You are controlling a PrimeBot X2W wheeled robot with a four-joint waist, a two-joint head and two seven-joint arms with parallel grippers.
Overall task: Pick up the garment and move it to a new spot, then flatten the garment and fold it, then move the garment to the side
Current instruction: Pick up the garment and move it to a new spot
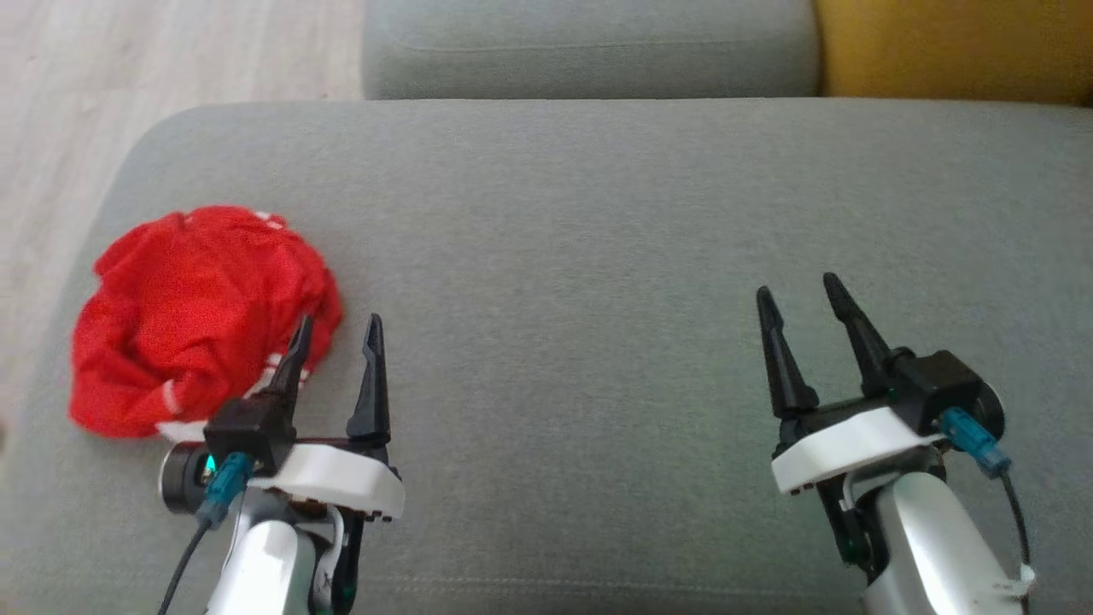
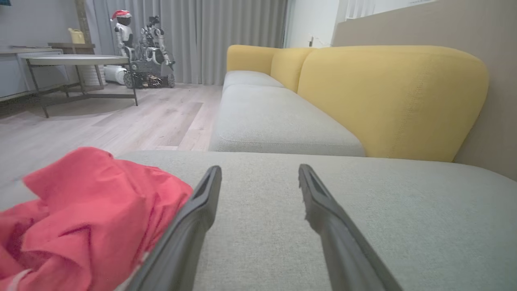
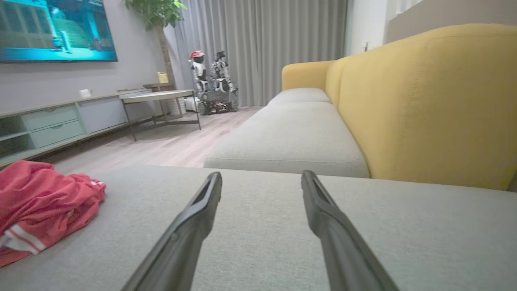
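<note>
The garment is a crumpled red piece with white stripes, lying in a heap on the left end of the grey sofa cushion. My left gripper stands open just right of the heap, its left finger overlapping the garment's edge in the head view, nothing between its fingers. In the left wrist view the garment bulges beside the left finger. My right gripper hovers open over bare cushion far to the right. The right wrist view has the garment at its left edge.
A yellow backrest runs along the sofa's far right side. A second grey seat cushion continues beyond. Wooden floor lies past the cushion's left edge, with a low table and a small robot figure farther off.
</note>
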